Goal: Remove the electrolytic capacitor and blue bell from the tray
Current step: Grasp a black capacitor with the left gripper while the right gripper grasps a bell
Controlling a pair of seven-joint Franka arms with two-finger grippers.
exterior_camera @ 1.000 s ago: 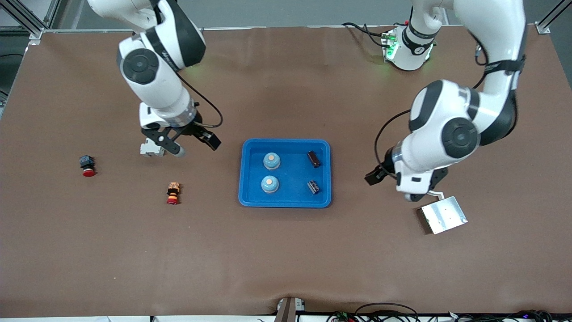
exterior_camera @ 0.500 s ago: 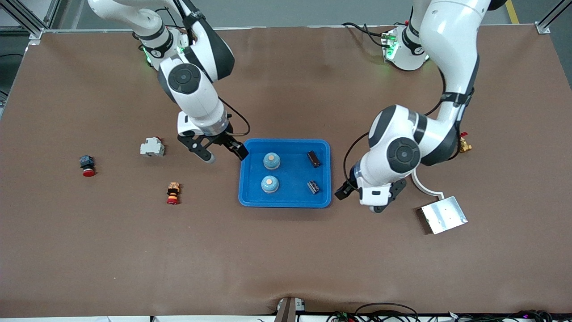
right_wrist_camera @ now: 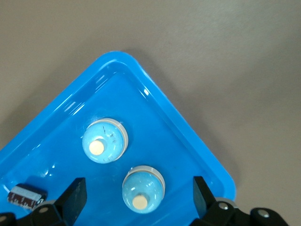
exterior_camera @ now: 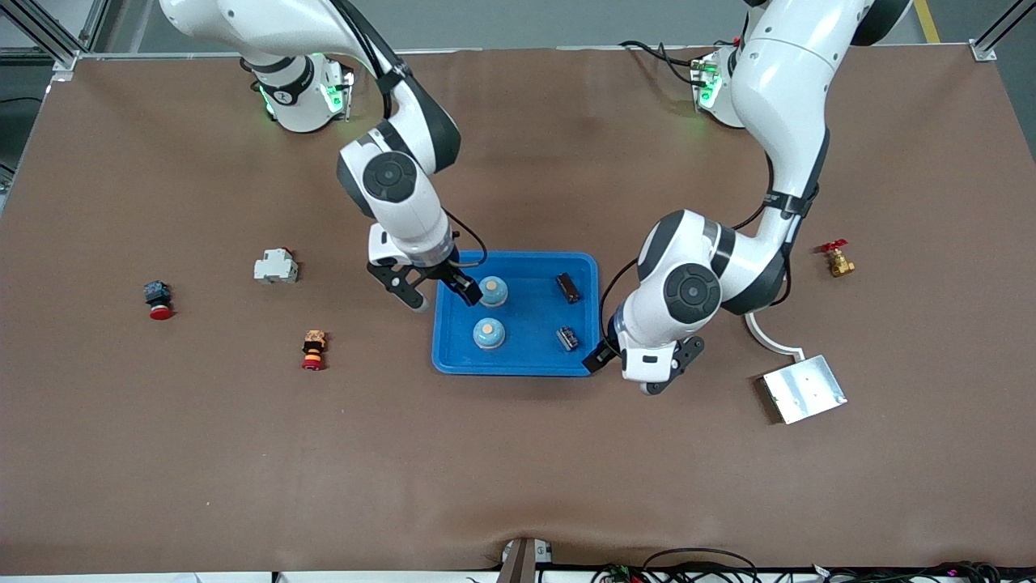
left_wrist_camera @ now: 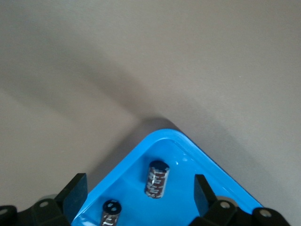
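Observation:
A blue tray (exterior_camera: pixel 530 360) holds two pale blue bells (exterior_camera: pixel 492 291) (exterior_camera: pixel 489 333) and two dark capacitors (exterior_camera: pixel 567 287) (exterior_camera: pixel 568 338). My right gripper (exterior_camera: pixel 439 295) hangs open over the tray's edge toward the right arm's end, beside the farther bell. In the right wrist view one bell (right_wrist_camera: pixel 143 189) lies below the open right gripper (right_wrist_camera: pixel 139 197), the other bell (right_wrist_camera: pixel 105 141) a little off. My left gripper (exterior_camera: pixel 626 372) is open over the tray's near corner toward the left arm's end. In the left wrist view a capacitor (left_wrist_camera: pixel 158 178) lies below the open left gripper (left_wrist_camera: pixel 139 197).
Toward the right arm's end lie a grey-white block (exterior_camera: pixel 276 265), a black-and-red button (exterior_camera: pixel 158 300) and an orange-and-red button (exterior_camera: pixel 312 349). Toward the left arm's end are a brass valve with a red handle (exterior_camera: pixel 835 258) and a metal plate (exterior_camera: pixel 804 389).
Both arms have swung in from the table's ends to the blue tray, their grippers still open. The valve, hidden before by the left arm, now shows.

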